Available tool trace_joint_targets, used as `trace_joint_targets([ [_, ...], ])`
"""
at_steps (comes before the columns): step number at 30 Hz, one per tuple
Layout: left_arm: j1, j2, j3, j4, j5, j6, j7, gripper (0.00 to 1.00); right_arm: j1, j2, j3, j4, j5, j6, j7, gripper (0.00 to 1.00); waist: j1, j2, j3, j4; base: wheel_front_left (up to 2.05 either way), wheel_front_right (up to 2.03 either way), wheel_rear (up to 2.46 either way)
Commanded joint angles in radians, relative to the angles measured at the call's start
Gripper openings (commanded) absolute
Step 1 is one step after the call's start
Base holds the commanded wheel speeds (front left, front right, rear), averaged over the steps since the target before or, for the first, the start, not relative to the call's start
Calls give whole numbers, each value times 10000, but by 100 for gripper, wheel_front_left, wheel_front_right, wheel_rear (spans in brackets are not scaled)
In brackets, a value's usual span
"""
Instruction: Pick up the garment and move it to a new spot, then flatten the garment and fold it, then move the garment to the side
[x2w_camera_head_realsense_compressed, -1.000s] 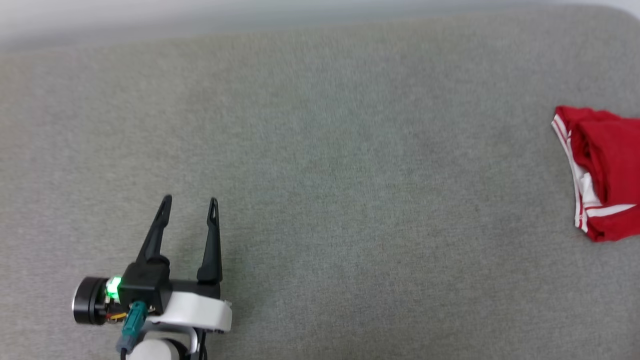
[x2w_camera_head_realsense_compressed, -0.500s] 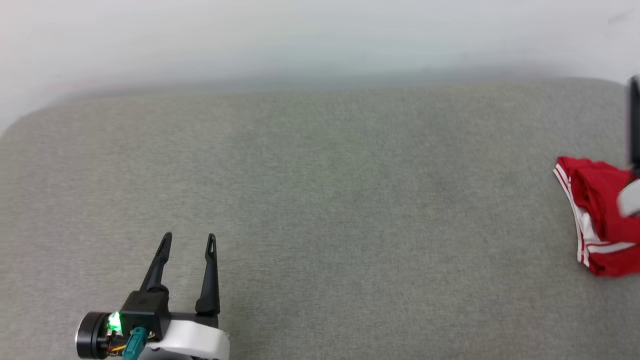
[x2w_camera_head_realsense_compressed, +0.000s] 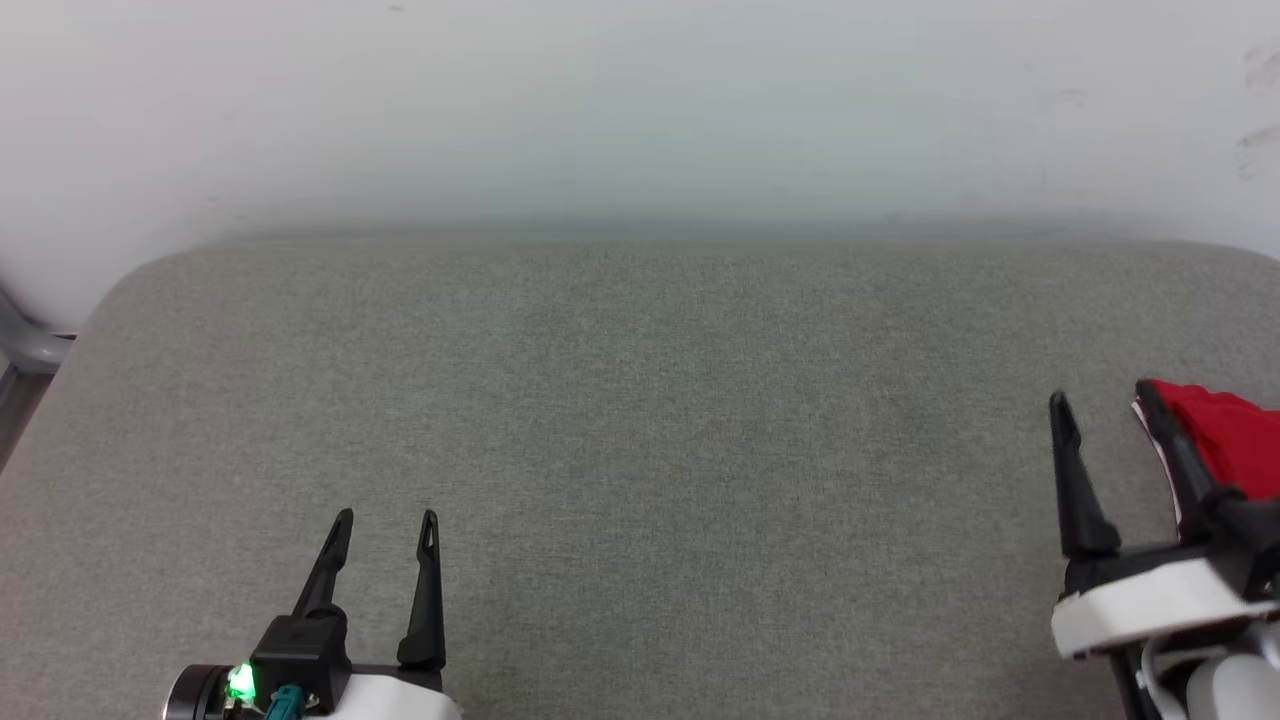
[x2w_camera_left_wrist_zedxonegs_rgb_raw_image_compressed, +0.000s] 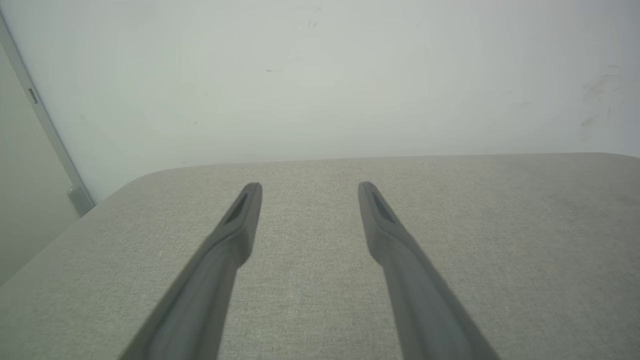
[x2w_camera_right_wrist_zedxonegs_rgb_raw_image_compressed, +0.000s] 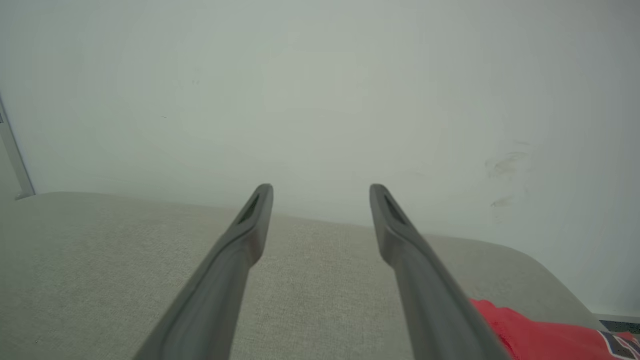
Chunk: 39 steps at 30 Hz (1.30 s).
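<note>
The red garment (x2w_camera_head_realsense_compressed: 1235, 440) lies folded at the far right edge of the grey surface (x2w_camera_head_realsense_compressed: 640, 420), partly cut off by the frame; in the right wrist view the garment (x2w_camera_right_wrist_zedxonegs_rgb_raw_image_compressed: 545, 335) shows at the lower right. My right gripper (x2w_camera_head_realsense_compressed: 1100, 400) stands open at the lower right, its right finger in front of the cloth's left edge, nothing between the fingers. In its own view the right gripper (x2w_camera_right_wrist_zedxonegs_rgb_raw_image_compressed: 321, 192) points toward the wall. Far from the garment, my left gripper (x2w_camera_head_realsense_compressed: 385, 522) is open at the lower left and holds nothing; the left wrist view shows the left gripper (x2w_camera_left_wrist_zedxonegs_rgb_raw_image_compressed: 309, 190) over bare fabric.
A pale wall (x2w_camera_head_realsense_compressed: 640, 110) rises behind the grey padded surface, whose back corners are rounded. A grey frame part (x2w_camera_head_realsense_compressed: 25, 350) stands at the far left beyond the surface's edge.
The head camera has tilted up, bringing the wall into view. My right arm has come into the picture at the lower right, beside the garment. The left gripper stays open.
</note>
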Motion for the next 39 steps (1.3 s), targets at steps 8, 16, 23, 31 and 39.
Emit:
trace_joint_targets([
  [8, 239, -11, -40, 132, 27, -85, -22, 100, 1368, 491, -168, -141, 76, -12, -133, 100, 1, -1, -258, 87, 0, 0, 0],
  [16, 355, -4, -53, 139, -19, -203, -22, 100, 2204, 774, -415, -364, 201, -12, -237, 100, 1, -1, -443, 88, 0, 0, 0],
  [23, 411, -28, -71, 187, -57, -268, -22, 100, 2654, 894, -335, -401, 205, -12, -293, 100, 1, -1, -474, 101, 0, 0, 0],
  [31, 378, -33, -29, 237, -56, -323, -22, 100, 2859, 933, -288, -578, 206, -12, -309, 100, 1, -1, -426, 145, 0, 0, 0],
  [39, 407, -66, -38, 519, -53, -269, 38, 0, 2813, 892, -238, -289, 193, 0, -241, 0, 2, -1, -410, 190, 0, 0, 0],
])
